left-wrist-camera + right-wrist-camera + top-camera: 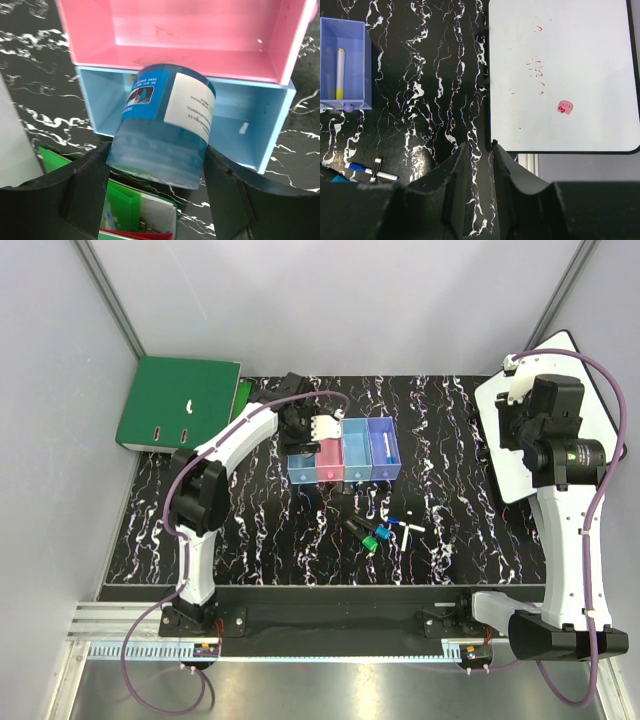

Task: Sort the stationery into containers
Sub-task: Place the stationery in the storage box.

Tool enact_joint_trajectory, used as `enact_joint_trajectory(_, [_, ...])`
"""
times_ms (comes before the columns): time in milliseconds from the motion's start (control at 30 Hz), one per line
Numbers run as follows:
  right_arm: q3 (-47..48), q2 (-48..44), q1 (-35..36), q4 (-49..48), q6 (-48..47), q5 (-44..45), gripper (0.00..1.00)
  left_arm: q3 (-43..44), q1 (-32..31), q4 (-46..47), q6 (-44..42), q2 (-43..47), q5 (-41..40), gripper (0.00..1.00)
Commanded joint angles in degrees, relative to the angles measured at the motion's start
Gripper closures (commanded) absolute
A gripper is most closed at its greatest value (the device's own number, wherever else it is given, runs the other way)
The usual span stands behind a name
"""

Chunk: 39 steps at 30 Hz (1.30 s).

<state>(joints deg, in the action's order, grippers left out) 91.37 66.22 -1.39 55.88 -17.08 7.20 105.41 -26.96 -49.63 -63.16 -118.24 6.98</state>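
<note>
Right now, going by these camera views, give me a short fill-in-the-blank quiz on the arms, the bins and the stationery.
1. The left gripper is shut on the ___.
2. The white pen lies inside the ___.
3. The pink bin is ___.

Missing words: tape roll; purple-blue bin; empty.
</note>
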Motion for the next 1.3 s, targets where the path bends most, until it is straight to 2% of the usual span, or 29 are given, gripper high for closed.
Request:
enact_joint_trajectory(0, [0.8,-1.1,-0.5,-0.4,0.6,-0.4,0.66,-1.4,-0.5,1.2,-0.4,3.0,1.1,1.00])
enact_joint_trajectory(333, [1.5,-0.6,-0.6,-0.4,0.7,-0.6,0.67,-0.7,-0.5,1.4,-0.8,3.1,0.9,1.00])
enact_joint_trajectory(533, [1.6,-0.4,-0.7,-0.4,0.8,-0.8,0.66,-0.1,-0.5,1.3,-4.0,3.5,-0.7,1.00])
enact_joint_trajectory(900, [1.8,-0.3,-0.8,-0.3,1.0,-1.1,0.66,1.5,-1.4,0.9,-11.5,3.5,-3.7,1.00])
enact_joint_trajectory(1267, [2.0,-0.3,-0.8,-0.2,1.0,-1.1,0.66,-1.6,-4.7,-0.3,-21.0,4.9,-6.5,1.00])
